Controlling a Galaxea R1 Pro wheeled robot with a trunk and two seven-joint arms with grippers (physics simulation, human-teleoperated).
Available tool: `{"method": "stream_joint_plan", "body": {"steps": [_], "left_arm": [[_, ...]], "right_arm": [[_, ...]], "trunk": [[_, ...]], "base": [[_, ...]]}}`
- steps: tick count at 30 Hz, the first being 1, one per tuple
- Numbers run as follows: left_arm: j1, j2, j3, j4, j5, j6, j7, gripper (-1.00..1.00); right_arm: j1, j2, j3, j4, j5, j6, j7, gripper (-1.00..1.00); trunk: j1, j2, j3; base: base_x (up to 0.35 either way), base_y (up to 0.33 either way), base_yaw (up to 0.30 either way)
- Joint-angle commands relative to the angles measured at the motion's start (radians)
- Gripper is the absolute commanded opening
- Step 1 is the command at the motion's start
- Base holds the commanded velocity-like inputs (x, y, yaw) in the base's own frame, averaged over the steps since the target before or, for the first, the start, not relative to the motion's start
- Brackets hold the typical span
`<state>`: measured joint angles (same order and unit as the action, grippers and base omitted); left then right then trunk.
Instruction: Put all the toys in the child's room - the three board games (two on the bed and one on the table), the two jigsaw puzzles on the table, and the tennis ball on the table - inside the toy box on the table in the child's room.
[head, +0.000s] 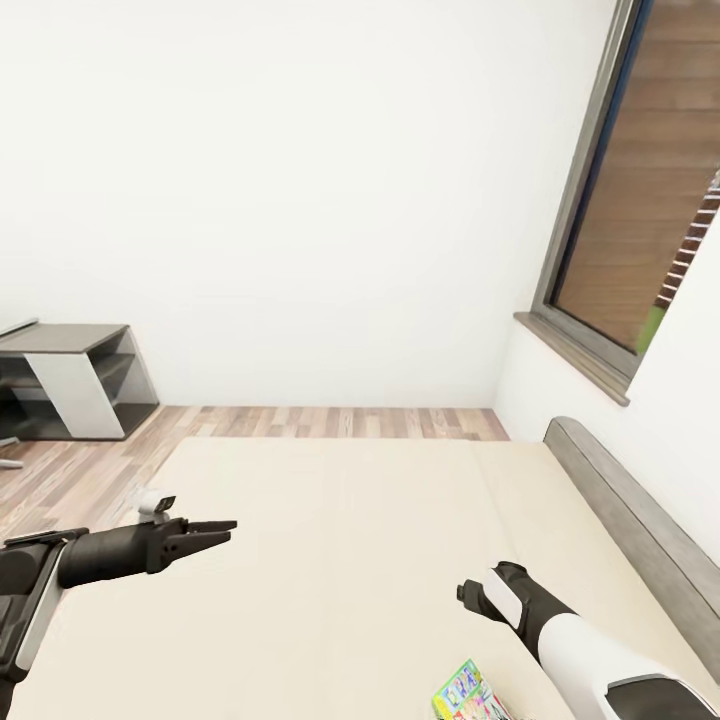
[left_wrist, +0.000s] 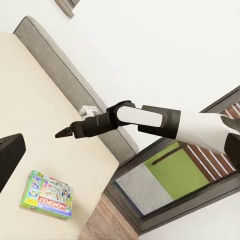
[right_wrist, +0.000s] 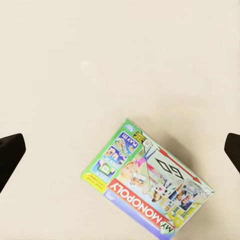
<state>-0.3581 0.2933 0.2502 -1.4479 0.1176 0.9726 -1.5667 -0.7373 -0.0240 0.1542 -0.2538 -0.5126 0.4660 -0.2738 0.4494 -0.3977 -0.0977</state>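
A cream bed (head: 360, 560) takes up the lower half of the head view, with a grey headboard (head: 640, 520) running along its right edge. Beyond the bed's far edge lies a strip of wood floor (head: 330, 422), then a plain white wall. A grey shelf unit (head: 75, 385) stands on the floor at the left, well apart from the bed, and a dark-framed window (head: 640, 190) with a grey sill sits in the right wall above the headboard.

One board game (right_wrist: 147, 180), a colourful Monopoly box, lies flat on the bed near its near edge, skewed to the bed's edges; in the head view only its corner (head: 468, 695) shows at the bottom. Nothing lies on it or against it, and the bedding around it is bare.

The right gripper (left_wrist: 65, 133) hangs above the bed, over the box and apart from it; in the right wrist view its jaws are wide open and hold nothing. The left gripper (head: 228, 525) reaches out level over the left part of the bed, well apart from the box, its jaws wide open and empty.
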Motion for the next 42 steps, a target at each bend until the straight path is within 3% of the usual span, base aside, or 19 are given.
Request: {"method": "stream_joint_plan", "body": {"steps": [1,27,35,42], "left_arm": [[-0.001,0.0,0.0,0.0,-0.001,0.01,-0.004,1.0],[-0.001,-0.004,-0.002,0.0,-0.019,0.011,-0.004,1.0],[-0.001,-0.004,-0.003,0.0,-0.019,0.011,-0.004,1.0],[-0.001,-0.004,-0.003,0.0,-0.019,0.011,-0.004,1.0]], "right_arm": [[-0.001,-0.001,0.008,-0.002,-0.011,0.005,-0.007,1.0],[0.0,-0.008,0.008,0.011,-0.009,-0.004,-0.007,1.0],[-0.001,-0.033,0.01,0.025,-0.009,-0.005,-0.006,1.0],[0.0,-0.037,0.01,0.027,-0.008,-0.007,-0.006,1.0]], "trunk": [[0.001,-0.002,-0.004],[0.001,-0.002,-0.046],[0.001,-0.002,-0.059],[0.001,-0.002,-0.07]], "base": [[0.0,0.0,0.0],[0.0,0.0,0.0],[0.0,0.0,0.0],[0.0,0.0,0.0]]}}
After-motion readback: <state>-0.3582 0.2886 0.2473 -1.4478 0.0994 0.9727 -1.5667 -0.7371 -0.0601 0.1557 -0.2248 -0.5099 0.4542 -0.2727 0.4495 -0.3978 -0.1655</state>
